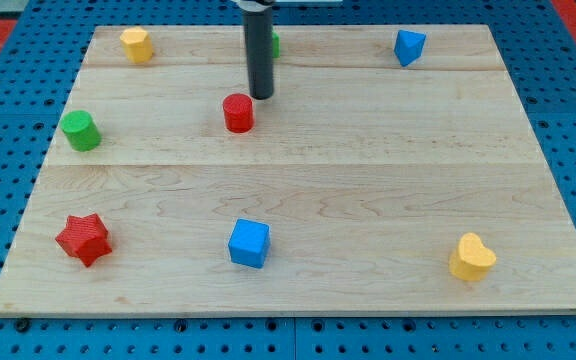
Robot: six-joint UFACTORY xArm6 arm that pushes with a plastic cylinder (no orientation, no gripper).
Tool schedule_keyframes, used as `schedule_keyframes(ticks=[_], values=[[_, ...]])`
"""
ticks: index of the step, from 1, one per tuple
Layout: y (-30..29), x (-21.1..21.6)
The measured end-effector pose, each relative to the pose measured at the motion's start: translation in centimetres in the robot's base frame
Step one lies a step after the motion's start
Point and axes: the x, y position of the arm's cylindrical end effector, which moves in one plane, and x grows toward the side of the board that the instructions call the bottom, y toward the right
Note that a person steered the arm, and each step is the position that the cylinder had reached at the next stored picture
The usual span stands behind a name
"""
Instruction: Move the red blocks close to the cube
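Observation:
A red cylinder (238, 113) stands left of the board's middle, toward the view's top. A red star (84, 238) lies at the bottom left. A blue cube (249, 243) sits at the bottom, left of centre. My tip (261, 96) is just above and right of the red cylinder, very near it; contact cannot be told. The rod rises to the view's top.
A green cylinder (81, 131) stands at the left edge. A yellow block (136, 44) lies at the top left. A green block (273, 44) is mostly hidden behind the rod. A blue block (409, 46) sits at the top right and a yellow heart (471, 257) at the bottom right. The wooden board (368, 170) lies on a blue pegboard.

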Motion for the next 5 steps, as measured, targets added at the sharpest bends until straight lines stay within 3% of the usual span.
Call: schedule_keyframes(ticks=[1, 3, 5], values=[[-6.0, 6.0], [-3.1, 14.5], [1.3, 10.0]])
